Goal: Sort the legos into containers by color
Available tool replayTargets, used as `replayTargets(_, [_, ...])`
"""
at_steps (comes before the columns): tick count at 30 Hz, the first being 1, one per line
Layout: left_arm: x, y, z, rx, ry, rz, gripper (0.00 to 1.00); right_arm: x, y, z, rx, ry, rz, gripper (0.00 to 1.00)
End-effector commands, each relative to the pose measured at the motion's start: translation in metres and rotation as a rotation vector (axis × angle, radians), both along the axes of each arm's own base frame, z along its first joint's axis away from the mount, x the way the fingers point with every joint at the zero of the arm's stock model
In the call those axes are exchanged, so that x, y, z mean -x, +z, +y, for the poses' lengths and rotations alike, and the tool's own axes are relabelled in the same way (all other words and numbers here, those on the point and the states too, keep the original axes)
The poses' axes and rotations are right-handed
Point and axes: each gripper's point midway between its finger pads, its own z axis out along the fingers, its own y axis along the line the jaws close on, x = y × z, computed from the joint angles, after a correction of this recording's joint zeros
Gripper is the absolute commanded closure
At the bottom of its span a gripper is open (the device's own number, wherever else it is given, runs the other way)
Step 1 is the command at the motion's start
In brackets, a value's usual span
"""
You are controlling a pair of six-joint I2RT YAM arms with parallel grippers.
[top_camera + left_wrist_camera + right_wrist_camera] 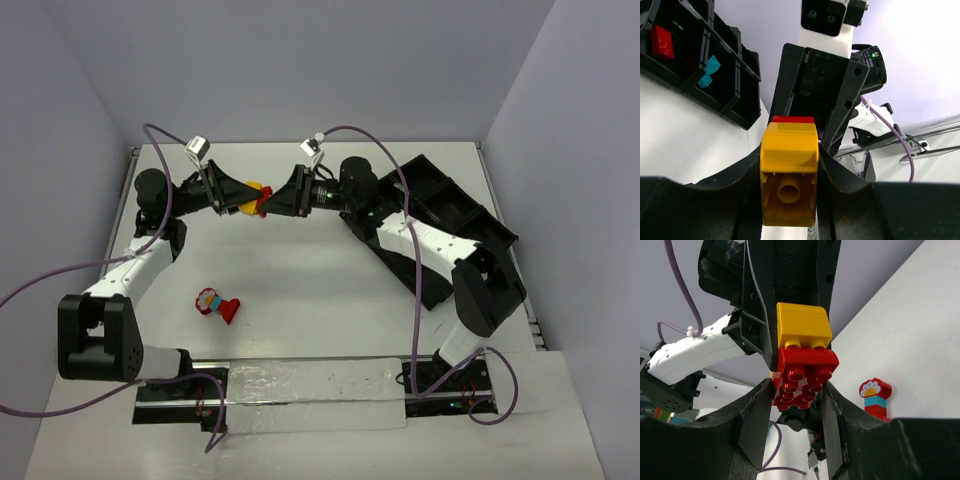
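Where the table (330, 290) lies nearest the arm bases, I log item one: a loose clump (217, 304) of red, blue and a flower-topped piece, lying untouched and nearer my left arm. Item two, farther back and off the surface: a yellow brick (789, 155) pinched narrow in the left claw (236, 203), its stud end against a red brick (805, 367), which the right claw (797, 390) grips by its sides. The pair's long axis runs straight from one claw to the other, across the table, yellow end left, red end right. I judge any separation must pull along that line. Item three, rightward and back: the black tray (460, 205), one compartment holding a sorted red piece (662, 42), the next blue pieces (710, 72), nearer my right arm.
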Motion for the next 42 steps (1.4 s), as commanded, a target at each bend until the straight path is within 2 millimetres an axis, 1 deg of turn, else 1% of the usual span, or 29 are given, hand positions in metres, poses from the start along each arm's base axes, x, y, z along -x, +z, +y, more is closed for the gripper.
replayTargets(1, [-0.001, 0.014, 0.0, -0.045, 0.017, -0.068, 1.0, 0.016, 0.026, -0.001, -0.079, 0.051, -0.092, 1.0])
replayTargets(5, [-0.003, 0.014, 0.001, -0.075, 0.026, -0.073, 1.0, 0.017, 0.022, -0.005, -0.066, 0.032, -0.097, 1.0])
replayTargets(13, [-0.005, 0.012, 0.003, -0.07, 0.022, -0.07, 1.0, 0.021, 0.018, -0.014, -0.052, 0.004, -0.108, 1.0])
replayTargets(15, [-0.004, 0.011, 0.003, -0.071, 0.02, -0.073, 1.0, 0.022, 0.015, -0.014, -0.049, 0.003, -0.103, 1.0])
replayTargets(18, [-0.002, 0.01, 0.003, -0.073, 0.015, -0.071, 1.0, 0.022, 0.017, -0.014, -0.058, 0.005, -0.105, 1.0])
replayTargets(20, [0.0, 0.011, 0.002, -0.071, 0.009, -0.075, 0.97, 0.022, 0.018, -0.013, -0.062, 0.008, -0.101, 1.0])
replayTargets(24, [0.005, 0.015, 0.002, -0.068, -0.005, -0.091, 1.0, 0.023, 0.017, -0.013, -0.061, 0.011, -0.1, 1.0])
replayTargets(29, [0.004, 0.015, 0.002, -0.066, -0.01, -0.084, 0.99, 0.024, 0.014, -0.015, -0.055, 0.006, -0.098, 1.0])
replayTargets(33, [0.002, 0.017, 0.001, -0.06, -0.018, -0.084, 0.96, 0.025, 0.009, -0.017, -0.042, 0.001, -0.095, 1.0])
replayTargets(39, [0.0, 0.021, 0.001, -0.054, -0.029, -0.092, 0.85, 0.026, 0.005, -0.02, -0.027, -0.014, -0.097, 1.0])
replayTargets(41, [-0.001, 0.02, 0.001, -0.052, -0.032, -0.084, 0.88, 0.026, 0.004, -0.021, -0.022, -0.019, -0.098, 1.0])
replayTargets(42, [-0.002, 0.018, 0.001, -0.052, -0.031, -0.078, 0.91, 0.025, 0.002, -0.021, -0.014, -0.022, -0.095, 1.0])
